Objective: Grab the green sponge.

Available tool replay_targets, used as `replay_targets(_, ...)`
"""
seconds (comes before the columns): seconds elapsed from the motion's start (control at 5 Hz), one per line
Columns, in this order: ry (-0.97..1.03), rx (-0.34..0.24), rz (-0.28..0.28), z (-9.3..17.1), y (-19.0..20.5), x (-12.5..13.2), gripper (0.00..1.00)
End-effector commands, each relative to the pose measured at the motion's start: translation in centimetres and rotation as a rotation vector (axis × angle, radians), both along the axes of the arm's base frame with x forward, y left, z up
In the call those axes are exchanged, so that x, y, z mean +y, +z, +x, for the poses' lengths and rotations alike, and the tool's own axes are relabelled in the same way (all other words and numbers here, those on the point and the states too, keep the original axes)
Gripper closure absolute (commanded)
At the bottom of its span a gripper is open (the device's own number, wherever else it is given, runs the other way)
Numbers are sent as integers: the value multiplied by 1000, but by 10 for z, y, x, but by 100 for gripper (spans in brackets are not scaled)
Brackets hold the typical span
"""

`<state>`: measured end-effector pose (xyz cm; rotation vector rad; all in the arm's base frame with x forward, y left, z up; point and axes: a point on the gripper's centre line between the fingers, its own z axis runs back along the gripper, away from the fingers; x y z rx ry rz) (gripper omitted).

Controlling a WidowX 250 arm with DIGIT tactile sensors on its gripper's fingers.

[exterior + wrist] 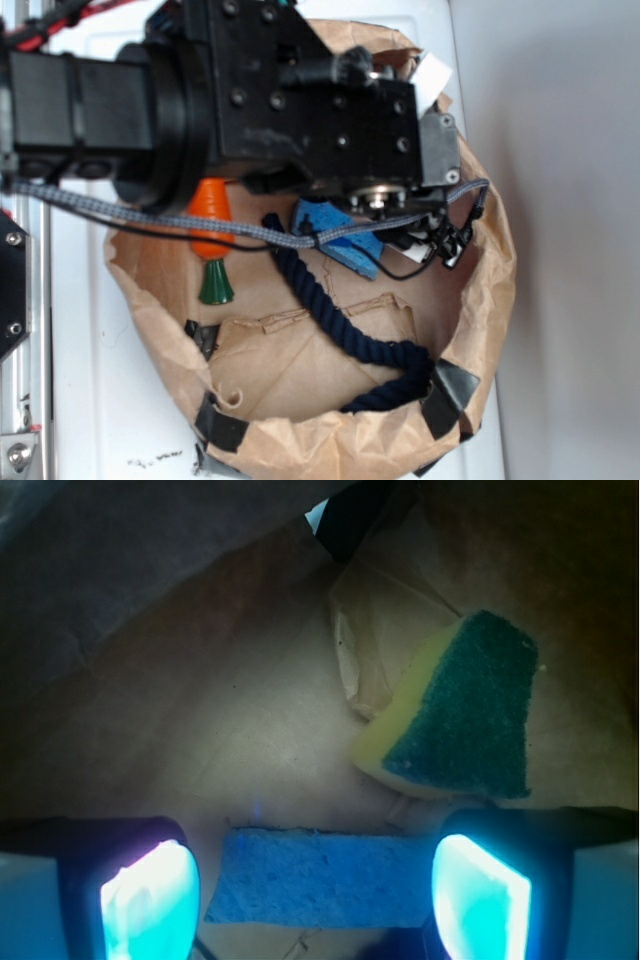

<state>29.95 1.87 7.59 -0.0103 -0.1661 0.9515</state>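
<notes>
I see my hand (pixel 315 900) spread apart, straddling the blue sponge (pixel 320 878); the green sponge (pixel 470 710) lies just ahead, to its right.

White tabletop (pixel 80 380) under a rolled-down brown paper bag (pixel 480 330).

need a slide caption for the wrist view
Open gripper straddling the blue sponge, the green sponge lying just ahead and to the right on brown paper.
</notes>
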Motion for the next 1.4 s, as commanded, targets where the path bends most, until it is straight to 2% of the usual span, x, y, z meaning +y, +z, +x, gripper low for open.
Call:
replay_targets(0.0,73,-24,12,-4,14,27,0)
replay_targets(0.2,88,32,1,-22,19,38,0)
replay_targets(0.6,99,-29,33,-29,0,61,0)
replay_targets(0.8,136,-60,44,-16,-12,60,0)
replay_targets(1.0,146,-128,17,0,-21,55,0)
replay_targets(1.2,152,-153,50,13,-30,47,0)
